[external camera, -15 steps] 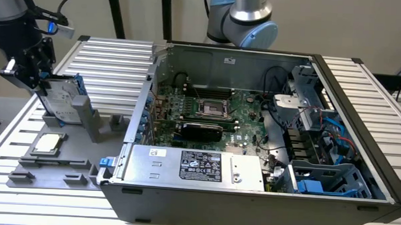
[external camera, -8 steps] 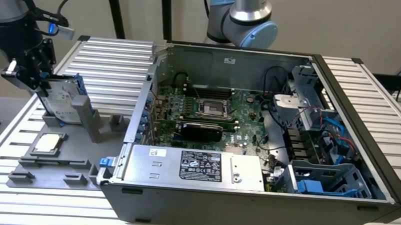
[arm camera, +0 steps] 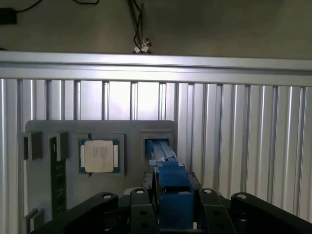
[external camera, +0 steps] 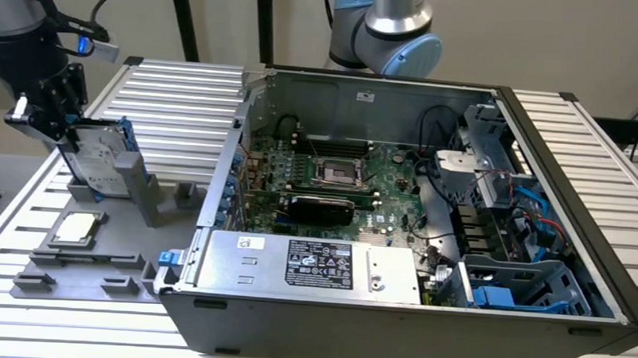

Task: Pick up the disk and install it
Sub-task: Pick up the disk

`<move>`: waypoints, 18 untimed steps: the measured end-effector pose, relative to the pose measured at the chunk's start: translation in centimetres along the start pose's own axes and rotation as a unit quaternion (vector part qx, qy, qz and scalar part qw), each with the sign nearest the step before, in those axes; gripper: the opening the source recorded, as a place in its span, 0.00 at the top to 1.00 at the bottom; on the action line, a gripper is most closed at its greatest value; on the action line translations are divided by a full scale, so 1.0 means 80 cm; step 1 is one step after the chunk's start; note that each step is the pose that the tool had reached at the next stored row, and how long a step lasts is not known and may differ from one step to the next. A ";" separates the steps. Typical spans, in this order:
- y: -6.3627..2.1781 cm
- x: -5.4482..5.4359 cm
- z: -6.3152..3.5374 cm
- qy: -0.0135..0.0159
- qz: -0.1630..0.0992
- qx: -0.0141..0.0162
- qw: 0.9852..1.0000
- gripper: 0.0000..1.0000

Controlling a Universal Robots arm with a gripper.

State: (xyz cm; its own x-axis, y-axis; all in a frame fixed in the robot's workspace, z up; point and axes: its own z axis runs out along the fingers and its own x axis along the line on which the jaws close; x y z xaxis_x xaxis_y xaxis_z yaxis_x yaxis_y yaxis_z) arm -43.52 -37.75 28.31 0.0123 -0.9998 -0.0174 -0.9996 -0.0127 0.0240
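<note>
Wrist view — jaws sit astride the upright disk, gripping it.

A robotics lab: ribbed aluminium table, opened computer case, robot arm.
</note>
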 end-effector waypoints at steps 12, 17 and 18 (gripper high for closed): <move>0.000 0.004 0.000 0.000 -0.002 0.000 1.000 0.67; 0.000 0.011 0.000 0.000 -0.002 0.000 1.000 0.67; 0.000 0.011 0.000 0.000 -0.002 0.000 1.000 0.67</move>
State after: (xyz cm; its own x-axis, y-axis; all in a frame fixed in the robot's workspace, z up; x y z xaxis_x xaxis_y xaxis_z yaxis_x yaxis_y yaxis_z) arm -43.52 -38.63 28.32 0.0153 -0.9997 -0.0184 -0.9996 -0.0158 0.0240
